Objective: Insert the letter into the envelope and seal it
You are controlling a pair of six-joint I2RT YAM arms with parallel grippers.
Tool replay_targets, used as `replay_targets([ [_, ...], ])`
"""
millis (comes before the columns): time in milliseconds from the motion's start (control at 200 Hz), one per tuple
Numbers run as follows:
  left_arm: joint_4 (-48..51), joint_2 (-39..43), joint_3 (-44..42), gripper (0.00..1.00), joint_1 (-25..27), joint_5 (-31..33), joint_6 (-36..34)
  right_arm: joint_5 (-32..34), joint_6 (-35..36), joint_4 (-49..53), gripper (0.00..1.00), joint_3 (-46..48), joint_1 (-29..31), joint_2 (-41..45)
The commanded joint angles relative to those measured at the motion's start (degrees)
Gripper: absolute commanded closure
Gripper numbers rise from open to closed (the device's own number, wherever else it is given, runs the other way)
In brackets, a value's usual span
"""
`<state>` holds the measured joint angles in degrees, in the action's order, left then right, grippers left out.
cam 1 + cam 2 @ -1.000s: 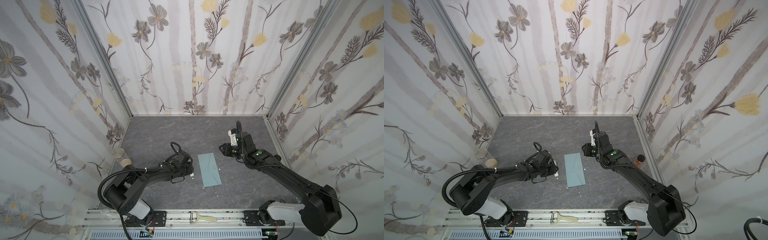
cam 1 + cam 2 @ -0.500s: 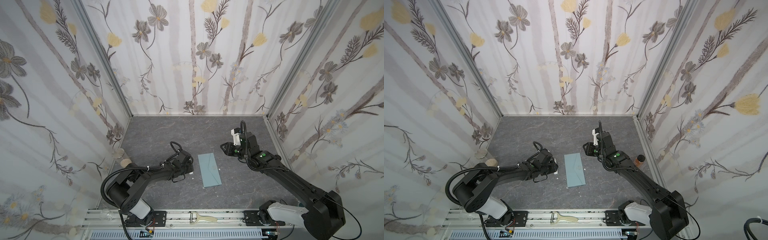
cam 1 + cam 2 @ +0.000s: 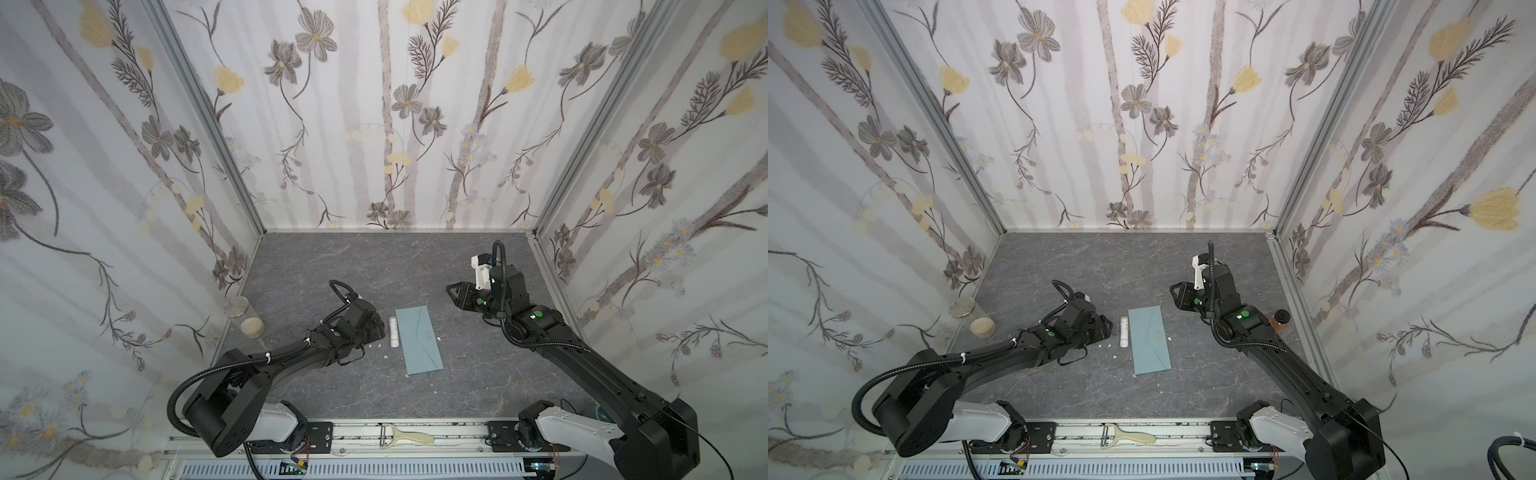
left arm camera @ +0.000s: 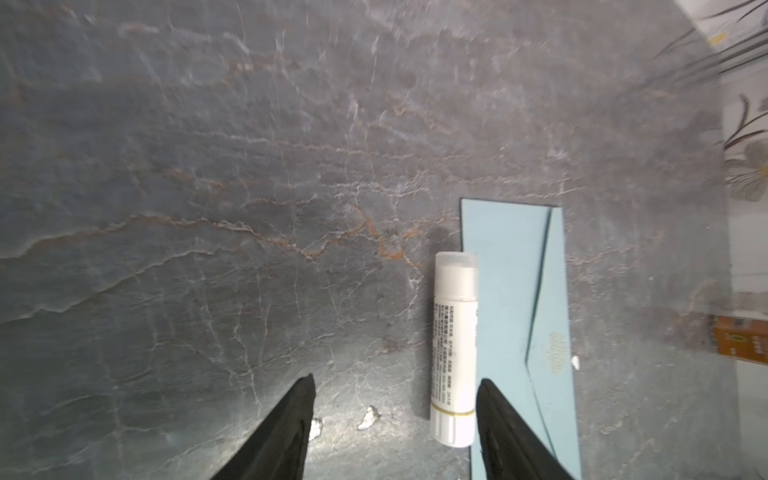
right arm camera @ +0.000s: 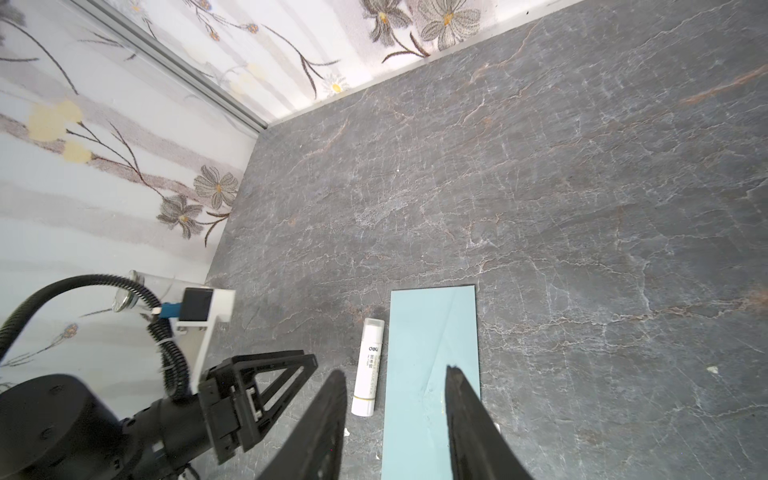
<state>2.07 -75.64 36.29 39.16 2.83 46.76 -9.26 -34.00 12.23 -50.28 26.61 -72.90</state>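
envelope [image 3: 418, 338] is flat on the surface [image 3: 374, 266], mid-workspace. Its flap is folded down, hinged on the long edge toward the right arm, tip pointing at the left arm. Can't tell if the flap is actually stuck. letter isn't visible anywhere; probably inside, can't confirm.

glue stick [image 3: 392, 331] lies parallel to the envelope, right against its left long edge.

left claw [image 4: 395, 379]: fingers spread wide, gripping nothing. The stick lies on the surface in the gap between them, hugging the envelope-side finger.

right claw [image 5: 395, 370]: roughly half spread, empty, above the surface off the envelope's far right corner, well apart from it.

Key relation: the envelope's long axis runs front-to-back, slightly skewed. Left claw is the nearer one, just beside the left edge, but the stick is in its way. Right claw has a clear path to the hinge edge. If a press on the flap is what's left, I'd send the right.
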Motion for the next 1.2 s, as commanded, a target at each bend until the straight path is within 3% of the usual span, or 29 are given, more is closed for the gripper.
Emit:
replay_targets([
  [0,1.19,5.44,0.35,0.35,-0.31,4.01,0.08,1.35,0.9,-1.85,0.58,0.4,-1.42,1.62],
  [115,1.1,11.67,0.36,0.27,-0.94,9.08,-3.96,3.41,2.82,-1.93,0.55,1.55,-3.72,3.9],
  [190,0.95,14.95,0.44,0.18,-1.94,12.76,-7.58,6.49,5.34,-1.95,0.47,2.51,-5.03,5.77],
  [230,0.84,16.18,0.68,0.12,-2.71,15.09,-9.76,8.76,6.68,-1.98,0.37,3.24,-5.8,6.99],
  [250,0.83,16.73,0.84,0.05,-3.04,16.37,-10.75,9.91,7.21,-2.22,0.31,3.68,-6.29,7.76],
  [275,0.83,17.35,1.12,0.0,-3.6,18.03,-11.95,11.28,7.84,-2.6,0.06,4.34,-7.02,8.62],
  [295,0.77,17.76,1.35,0.0,-4.01,19.08,-12.85,12.5,8.24,-2.95,0.01,4.87,-7.53,9.38],
  [385,-0.78,18.84,2.03,0.0,-6.47,23.39,-17.28,17.95,10.32,-5.34,0.0,8.1,-10.58,13.27],
  [555,-7.17,18.16,0.37,0.0,-11.54,29.29,-25.64,21.67,14.09,-17.42,0.0,18.04,-16.59,20.61],
  [690,-20.05,18.41,-6.77,0.0,-16.69,30.48,-30.16,22.77,16.25,-24.75,0.0,24.28,-20.82,22.54],
  [944,-33.92,16.22,-15.18,0.0,-25.47,26.43,-31.16,28.65,20.65,-41.78,0.0,35.08,-22.73,18.87],
  [1194,-49.06,11.84,-22.68,0.0,-29.54,24.08,-34.78,29.93,24.39,-69.09,0.0,42.75,-22.83,9.02],
])
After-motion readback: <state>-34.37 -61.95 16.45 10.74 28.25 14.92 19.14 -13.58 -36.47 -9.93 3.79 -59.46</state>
